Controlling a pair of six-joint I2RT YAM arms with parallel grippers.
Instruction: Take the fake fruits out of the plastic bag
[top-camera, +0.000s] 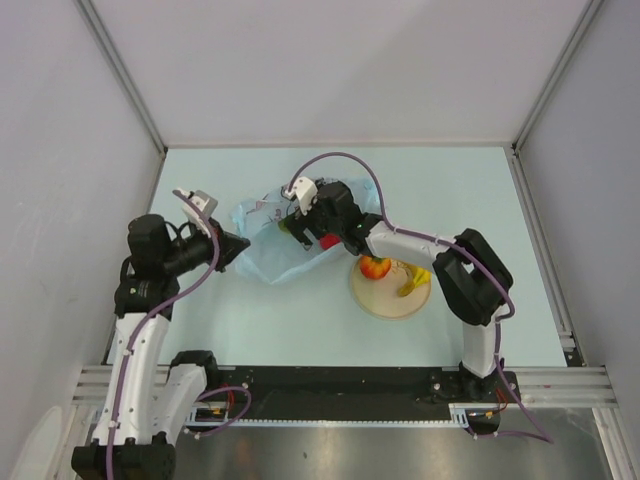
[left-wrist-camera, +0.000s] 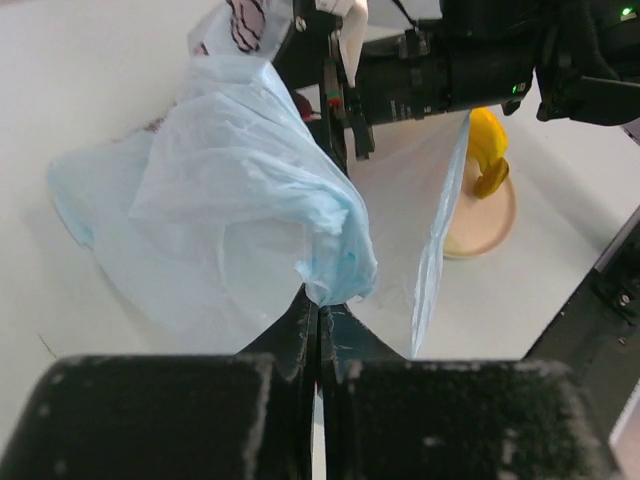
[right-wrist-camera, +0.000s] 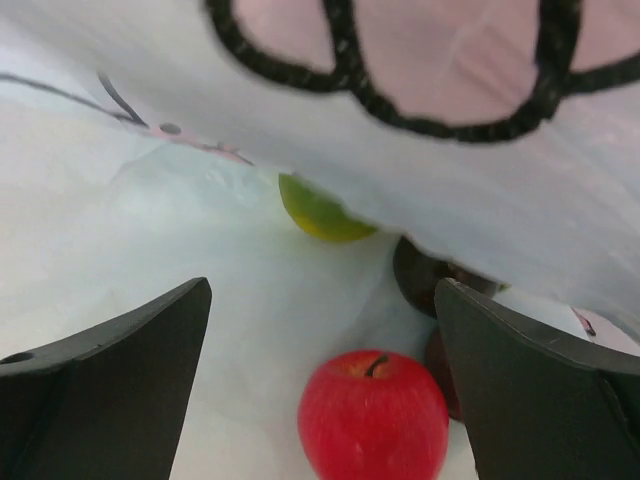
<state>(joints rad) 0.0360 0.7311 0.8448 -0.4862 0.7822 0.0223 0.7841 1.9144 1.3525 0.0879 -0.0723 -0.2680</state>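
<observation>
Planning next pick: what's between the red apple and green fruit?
Only bare plastic bag between red apple and green fruit, per right wrist view; maroon fruit sits aside.

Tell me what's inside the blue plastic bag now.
A red apple, a green fruit and a dark maroon one half under the top layer of the bag. Whatever lies beneath it is covered.

Bright, even overhead light, soft faint shadows on the desk (top-camera: 250, 320), highlight on the red apple (right-wrist-camera: 372, 415), plastic bag (right-wrist-camera: 480, 200) print blurred near the right wrist lens, left claw (left-wrist-camera: 319, 305) dark, unfocused
</observation>
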